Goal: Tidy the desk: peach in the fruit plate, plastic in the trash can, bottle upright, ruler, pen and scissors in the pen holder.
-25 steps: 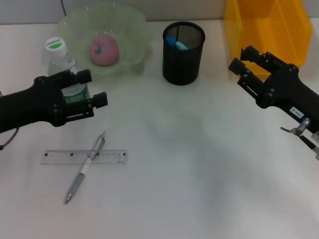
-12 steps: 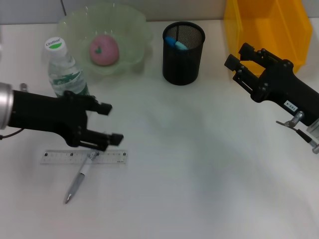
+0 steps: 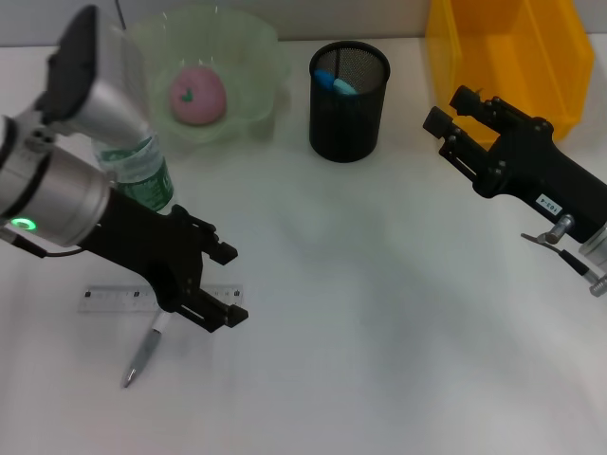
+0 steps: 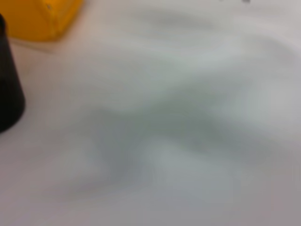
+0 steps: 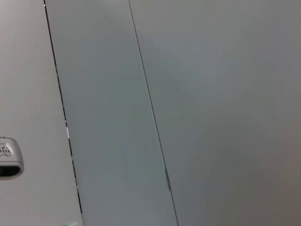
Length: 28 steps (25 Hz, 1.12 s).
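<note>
1. Head view: a white surface (image 3: 379,360) seen from above. The left claw (image 3: 226,284) sits at about 8 o'clock from the middle, fingers spread open and holding nothing, right over the ruler (image 3: 119,300) and pen (image 3: 144,353). The ruler lies flat, its middle partly hidden under the claw. The pen lies diagonally across it, tip pointing toward 7 o'clock. A bottle (image 3: 142,175) stands upright at 10 o'clock, mostly hidden behind the left arm. At 11 o'clock, a pale green fruit plate (image 3: 256,57) holds a pink peach (image 3: 197,95). At 12 o'clock stands a black mesh pen holder (image 3: 349,114) with something blue inside. A yellow trash can (image 3: 507,57) sits at 1 o'clock. The right claw (image 3: 453,118) hovers at 2 o'clock, just in front of the trash can, fingers apart and empty.

2. Left wrist view: blurred bare surface, with the dark side of the pen holder (image 4: 7,99) and a corner of the yellow trash can (image 4: 42,19). The claw's own fingers are out of sight.

3. Right wrist view: plain grey panels (image 5: 188,117), with part of a pale device with a black front at the left edge; no desk items visible.
</note>
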Tool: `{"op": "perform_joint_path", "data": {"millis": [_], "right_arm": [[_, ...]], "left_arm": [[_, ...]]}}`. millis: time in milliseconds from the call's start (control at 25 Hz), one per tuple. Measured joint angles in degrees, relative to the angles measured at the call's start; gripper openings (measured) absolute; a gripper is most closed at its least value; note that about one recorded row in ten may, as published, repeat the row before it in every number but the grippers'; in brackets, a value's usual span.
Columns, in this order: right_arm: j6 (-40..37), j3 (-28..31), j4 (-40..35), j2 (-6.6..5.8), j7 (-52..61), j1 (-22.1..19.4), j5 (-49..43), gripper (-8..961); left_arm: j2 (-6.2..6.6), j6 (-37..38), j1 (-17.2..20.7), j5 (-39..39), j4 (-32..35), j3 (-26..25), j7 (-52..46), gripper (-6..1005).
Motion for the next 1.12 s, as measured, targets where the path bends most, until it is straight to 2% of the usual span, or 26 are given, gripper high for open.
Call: {"op": "perform_joint_path", "data": {"millis": [360, 680, 1120], "right_arm": [[0.06, 0.0, 0.83, 0.13, 0.04, 1.06, 0.1, 483], [0.68, 0.0, 1.97, 0.11, 0.09, 2.02, 0.22, 484], [0.75, 0.0, 1.99, 0.1, 0.11, 2.23, 0.26, 484]], "left_arm": [[-0.09, -4.17, -0.54, 2.71, -0.07, 6.78, -3.24, 811], [-0.1, -7.83, -0.39, 4.58, -1.35, 7.85, -3.52, 810], [-0.09, -8.48, -0.7, 4.78, -2.84, 8.51, -3.22, 810]]}}
